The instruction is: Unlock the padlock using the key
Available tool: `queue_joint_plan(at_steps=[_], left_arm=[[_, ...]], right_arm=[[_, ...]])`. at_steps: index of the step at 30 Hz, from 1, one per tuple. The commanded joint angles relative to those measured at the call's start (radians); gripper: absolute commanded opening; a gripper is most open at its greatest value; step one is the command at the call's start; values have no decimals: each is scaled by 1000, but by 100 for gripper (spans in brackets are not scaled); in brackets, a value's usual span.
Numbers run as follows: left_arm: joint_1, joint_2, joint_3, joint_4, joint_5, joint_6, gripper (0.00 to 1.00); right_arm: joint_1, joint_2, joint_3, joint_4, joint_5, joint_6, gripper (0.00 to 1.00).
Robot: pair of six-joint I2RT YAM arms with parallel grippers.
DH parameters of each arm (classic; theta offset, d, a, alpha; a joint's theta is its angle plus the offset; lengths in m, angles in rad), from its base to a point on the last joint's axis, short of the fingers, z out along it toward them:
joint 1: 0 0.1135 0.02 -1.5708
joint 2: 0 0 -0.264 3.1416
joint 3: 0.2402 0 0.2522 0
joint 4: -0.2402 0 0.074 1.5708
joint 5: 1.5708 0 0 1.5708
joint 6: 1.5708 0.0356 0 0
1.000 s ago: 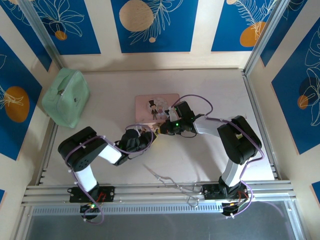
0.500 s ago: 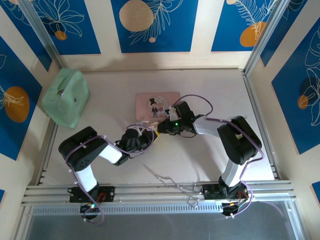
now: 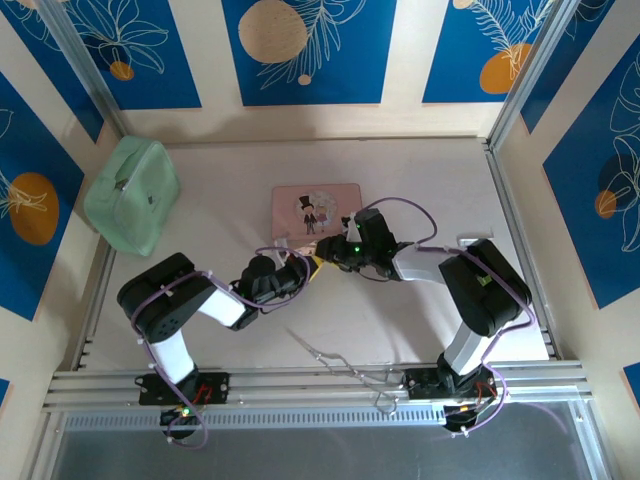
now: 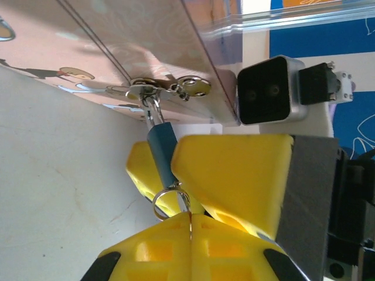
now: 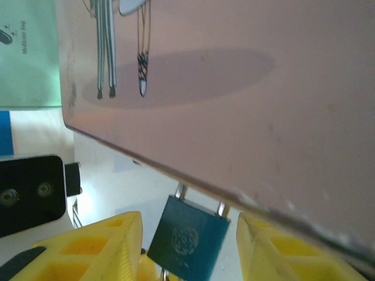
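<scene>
The tiny blue padlock [image 5: 187, 237] hangs by its silvery shackle from the metal clasp [image 4: 158, 91] on the front edge of the pink picture box [image 3: 315, 208]. My right gripper [image 5: 187, 225] is open. Its yellow fingers [image 5: 94, 246] stand either side of the padlock body with gaps showing. In the left wrist view the padlock [image 4: 161, 146] appears edge-on between those right fingers [image 4: 234, 175]. My left gripper [image 4: 190, 215] sits just below it, shut on the thin key [image 4: 186, 202], whose ring [image 4: 166, 202] sticks out by the padlock's bottom. Whether the key is in the keyhole is hidden.
A mint-green pouch [image 3: 130, 195] lies at the back left. A thin silvery wire-like tool [image 3: 335, 358] lies near the front rail between the arm bases. Both grippers [image 3: 312, 264] meet just in front of the box.
The right wrist has shifted a little to the right and nearer. The pink box nudged slightly back. The left gripper stays by the padlock.
</scene>
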Motion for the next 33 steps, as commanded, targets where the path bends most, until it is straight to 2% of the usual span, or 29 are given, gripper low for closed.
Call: queue_joint_plan(at_steps=[1, 9, 14, 15, 20, 22, 24, 26, 29, 33], left_arm=[[0, 17, 6, 70, -16, -9, 3], [2, 56, -13, 122, -22, -26, 4], [3, 72, -32, 150, -34, -35, 5], [3, 71, -34, 149, -34, -34, 8], [15, 7, -60, 118, -65, -15, 52], [24, -58, -69, 43, -84, -1, 61], [34, -123, -47, -99, -82, 32, 62], [38, -165, -16, -226, -83, 61, 55], [40, -176, 21, -301, -85, 72, 44], [40, -144, 43, -349, -98, 57, 35]], right_arm=[[-4, 42, 2, 5, -12, 86, 43], [-6, 78, -18, 36, -17, 127, 32], [-8, 88, -23, 25, -18, 125, 20], [-8, 89, -22, 22, -18, 124, 18], [-8, 93, -28, 17, -21, 123, 9], [-8, 94, -28, 16, -23, 123, 8], [-8, 94, -31, 17, -27, 125, 8], [-6, 95, -30, 19, -29, 126, 8], [-8, 96, -34, 20, -31, 129, 8], [-7, 101, -35, 37, -40, 142, 8]])
